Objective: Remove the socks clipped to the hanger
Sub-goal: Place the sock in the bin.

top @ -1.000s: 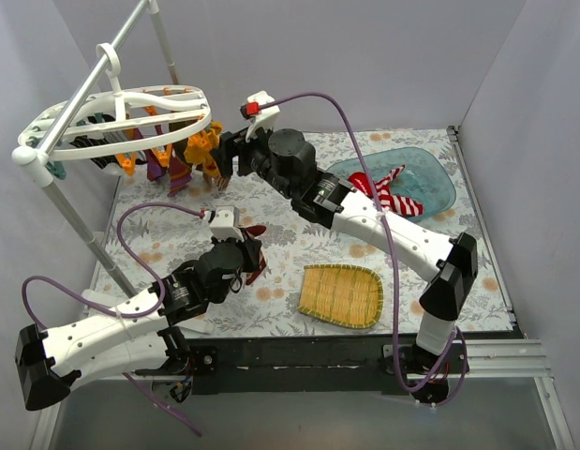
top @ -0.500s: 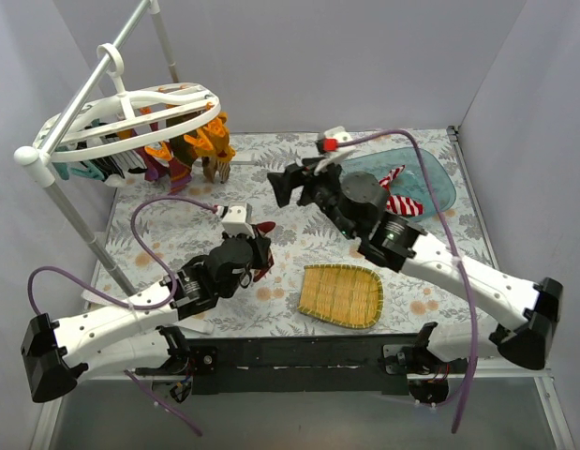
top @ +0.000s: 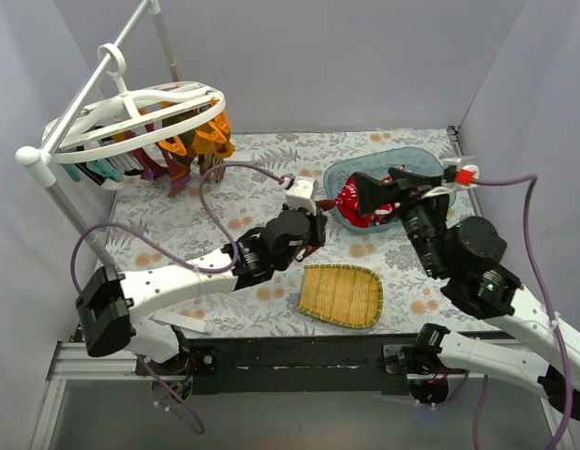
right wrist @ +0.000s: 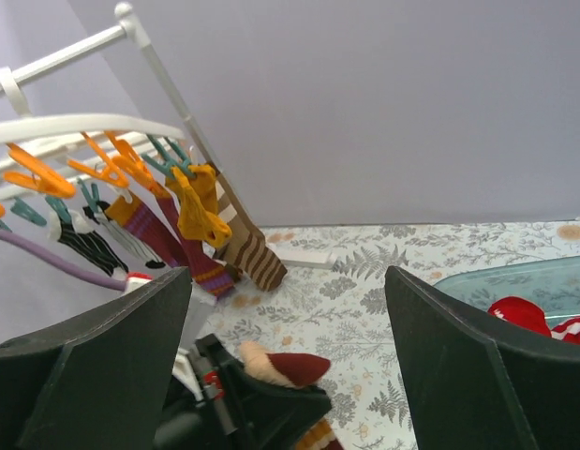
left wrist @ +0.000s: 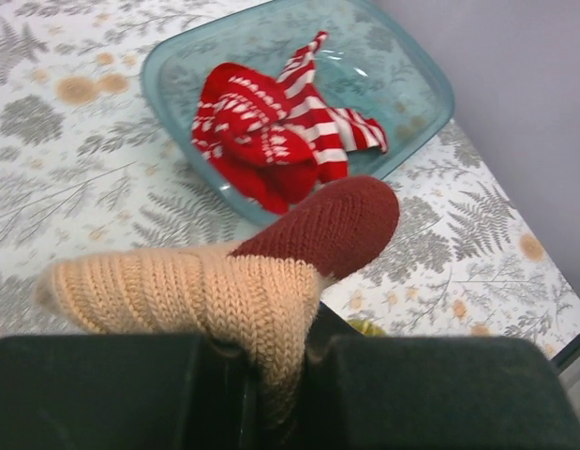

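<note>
Left gripper (top: 304, 228) is clamped on a tan-and-maroon sock (left wrist: 224, 291), pinched around the middle, with the maroon toe pointing right toward the teal tub (left wrist: 402, 75). The toe sits just short of the tub's near-left rim; red-and-white socks (left wrist: 271, 136) are already heaped inside. Right gripper (top: 364, 197) hovers over the tub's left part, fingers spread wide and holding nothing. The hanger (right wrist: 93, 122) is far left with several socks (top: 177, 169) clipped under it: striped brown, purple-banded, black-and-white.

Risks, as I judge them:
- Letting go here would likely drop the sock on the table (top: 177, 225) or drape it over the rim, since most of it looks to lie outside the tub.
- The two grippers are near each other at the tub's left edge. If the left one pushes right while the right one swings toward the hanger, they could clash.
- The purple cable (top: 243, 167) loops just beside the hanging socks and orange clips (right wrist: 191, 211), so a pull on it could snag them and tilt the frame.

Room to move:
- Bare cloth lies between hanger and tub.
- The woven tray (top: 341, 295) sits just near of the left gripper.
- Walls stand near the tub's far and right sides.
</note>
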Robot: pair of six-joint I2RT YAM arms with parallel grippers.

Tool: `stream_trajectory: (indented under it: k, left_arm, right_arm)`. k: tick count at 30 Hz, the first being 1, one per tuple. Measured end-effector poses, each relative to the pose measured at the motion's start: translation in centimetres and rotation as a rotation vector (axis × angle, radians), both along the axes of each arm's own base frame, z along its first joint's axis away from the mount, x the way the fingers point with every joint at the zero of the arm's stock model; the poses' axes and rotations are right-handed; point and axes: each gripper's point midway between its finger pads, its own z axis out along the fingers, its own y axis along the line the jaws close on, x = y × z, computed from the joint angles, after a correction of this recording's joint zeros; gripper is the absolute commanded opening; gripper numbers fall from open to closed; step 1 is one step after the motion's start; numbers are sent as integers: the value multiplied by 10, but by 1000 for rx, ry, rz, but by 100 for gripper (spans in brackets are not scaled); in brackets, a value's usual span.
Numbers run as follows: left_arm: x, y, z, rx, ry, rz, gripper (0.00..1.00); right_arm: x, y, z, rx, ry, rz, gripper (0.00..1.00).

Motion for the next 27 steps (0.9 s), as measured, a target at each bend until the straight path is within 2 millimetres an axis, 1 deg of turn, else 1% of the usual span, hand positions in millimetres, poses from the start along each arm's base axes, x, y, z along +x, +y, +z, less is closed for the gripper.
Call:
stream_trajectory:
  k: [1, 5, 8, 12, 16, 20, 23, 25, 27]
  left_arm:
    - [3, -14, 3, -1, -8, -20, 0]
    - [15, -60, 9, 0, -39, -76, 0]
    - [27, -92, 9, 12, -67, -111, 0]
    - [43, -130, 6, 22, -107, -153, 0]
    - [57, -160, -3, 24, -145, -204, 0]
    - [76, -187, -12, -4, -191, -258, 0]
    - [97, -204, -21, -38, -215, -290, 0]
    - [114, -219, -20, -73, -235, -308, 3]
    - [132, -233, -21, -105, -258, -326, 4]
  right_arm:
    - [-3, -7, 3, 12, -4, -8, 92]
    - [-16, -37, 16, 67, -24, -37, 92]
    - [-20, -47, 19, 80, -28, -44, 92]
    - [-22, -50, 14, 66, -16, -48, 92]
    - [-24, -54, 14, 59, -11, -52, 92]
    - [-27, -61, 25, 76, -18, -60, 92]
    - [-29, -66, 32, 89, -26, -63, 92]
    - [-30, -68, 34, 91, -28, -66, 92]
    - [-30, -70, 37, 95, -31, -70, 93]
